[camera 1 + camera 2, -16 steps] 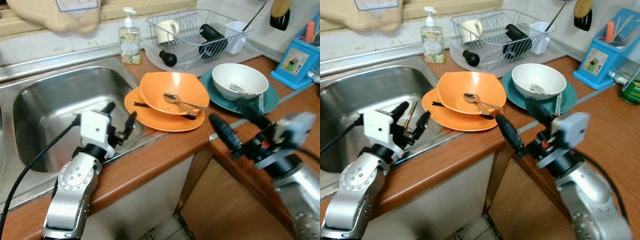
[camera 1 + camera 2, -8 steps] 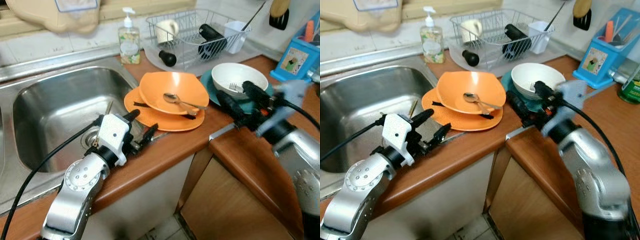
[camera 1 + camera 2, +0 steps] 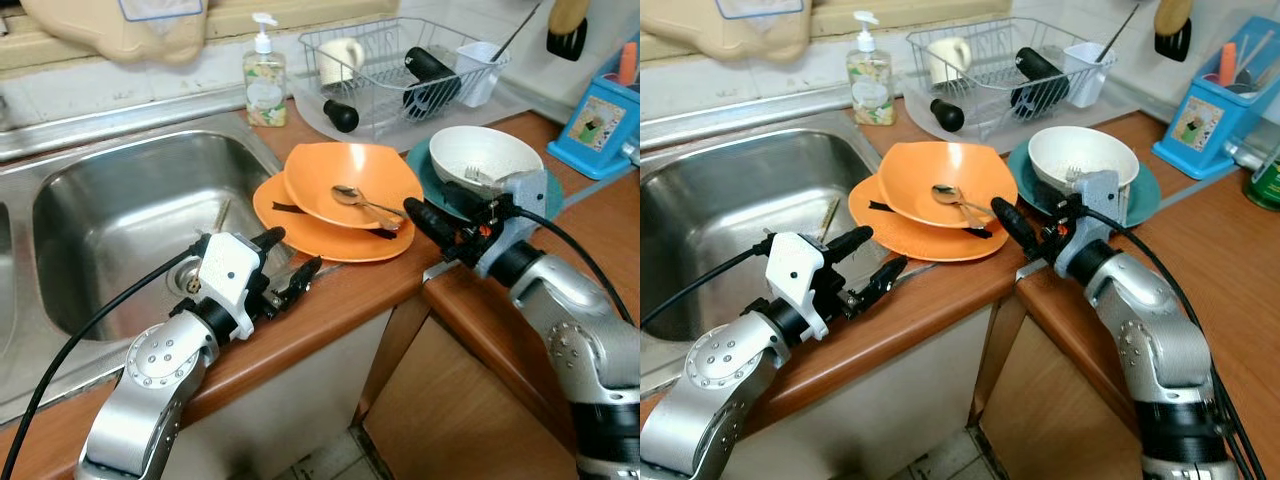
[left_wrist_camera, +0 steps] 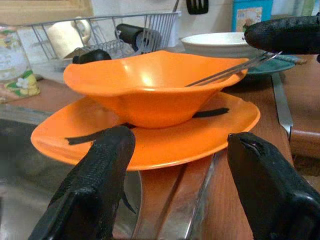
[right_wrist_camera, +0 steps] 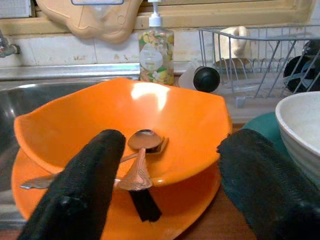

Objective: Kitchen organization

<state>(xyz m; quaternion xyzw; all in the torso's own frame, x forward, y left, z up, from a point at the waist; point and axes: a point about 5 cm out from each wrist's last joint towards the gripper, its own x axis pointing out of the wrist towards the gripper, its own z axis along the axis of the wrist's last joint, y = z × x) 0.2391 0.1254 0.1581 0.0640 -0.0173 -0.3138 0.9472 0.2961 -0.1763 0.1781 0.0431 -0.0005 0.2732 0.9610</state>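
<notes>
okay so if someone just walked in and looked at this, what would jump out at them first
The orange bowl with a spoon in it, stacked on an orange plate beside the sink. Both grippers, left gripper and right gripper, point at it, fingers open.

1 orange bowl (image 3: pixel 352 180) on 1 orange plate (image 3: pixel 300 228), 1 spoon (image 3: pixel 362 203) inside. 1 white bowl (image 3: pixel 485 158) w/ 1 fork (image 3: pixel 478 176), on 1 teal plate (image 3: pixel 548 186). 1 soap bottle (image 3: pixel 264 76), 1 dish rack (image 3: pixel 400 70), 1 sink (image 3: pixel 110 235), 1 blue holder (image 3: pixel 601 115).
</notes>
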